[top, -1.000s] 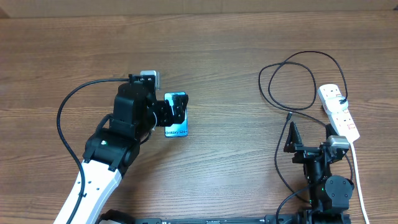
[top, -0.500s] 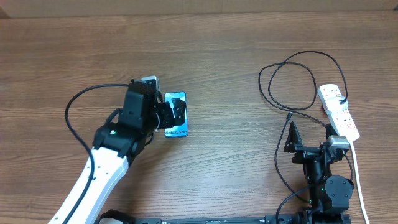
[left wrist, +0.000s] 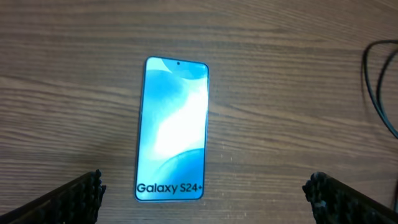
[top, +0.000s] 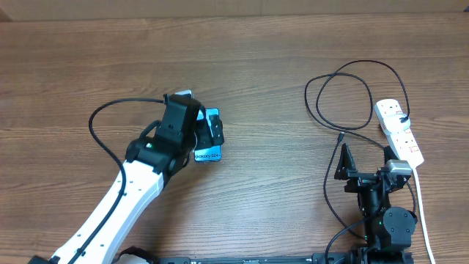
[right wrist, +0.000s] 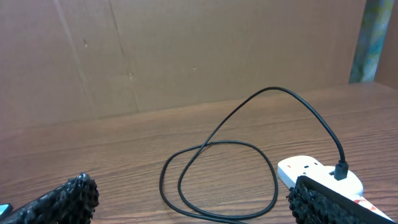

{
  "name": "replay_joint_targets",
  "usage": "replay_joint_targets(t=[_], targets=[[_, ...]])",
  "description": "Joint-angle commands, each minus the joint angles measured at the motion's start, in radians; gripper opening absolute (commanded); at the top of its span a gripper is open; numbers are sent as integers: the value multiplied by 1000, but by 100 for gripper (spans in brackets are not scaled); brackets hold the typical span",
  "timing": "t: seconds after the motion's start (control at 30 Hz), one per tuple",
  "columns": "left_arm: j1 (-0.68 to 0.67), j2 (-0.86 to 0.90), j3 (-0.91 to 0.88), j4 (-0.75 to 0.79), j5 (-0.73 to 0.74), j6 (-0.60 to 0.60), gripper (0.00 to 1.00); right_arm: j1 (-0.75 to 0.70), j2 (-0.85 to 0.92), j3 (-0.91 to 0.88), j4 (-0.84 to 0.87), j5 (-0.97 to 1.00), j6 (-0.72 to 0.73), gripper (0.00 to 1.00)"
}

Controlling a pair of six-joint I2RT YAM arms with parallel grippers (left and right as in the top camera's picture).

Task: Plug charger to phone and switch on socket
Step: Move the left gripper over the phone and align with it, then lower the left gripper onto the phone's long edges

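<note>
Overhead view: left gripper point(top: 211, 130), jaws wide and empty, hovers over the phone point(top: 209, 153) lying flat left of the centre of the tabletop point(top: 264, 88) and should descend squarely astride its long edges; right gripper point(top: 365, 163), also open, sits by the charger point(top: 352, 70) and socket point(top: 399, 132) near the right edge.

Left arm point(top: 124, 198) reaches diagonally forward and inward, wrist pitched down. The left tool point(top: 211, 130) stands with fingers spread wide, gripping nothing. Right arm point(top: 385, 220) is folded close to its base, the right tool point(top: 366, 161) pointing forward, fingers spread wide, empty.
</note>
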Motion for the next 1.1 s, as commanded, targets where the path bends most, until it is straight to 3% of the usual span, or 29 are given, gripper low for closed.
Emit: replay_joint_targets(t=[0.0, 0.47, 0.7, 1.07], targets=[[-24, 51, 89, -30, -79, -15, 100, -5, -5, -11, 6, -5, -4, 100], [-99, 307, 297, -122, -145, -24, 100, -5, -5, -11, 6, -5, -4, 100], [-109, 333, 298, -144, -195, -122, 100, -5, -5, -11, 6, -5, -4, 100], [-113, 333, 298, -163, -242, -117, 100, -5, -5, -11, 6, -5, -4, 100]])
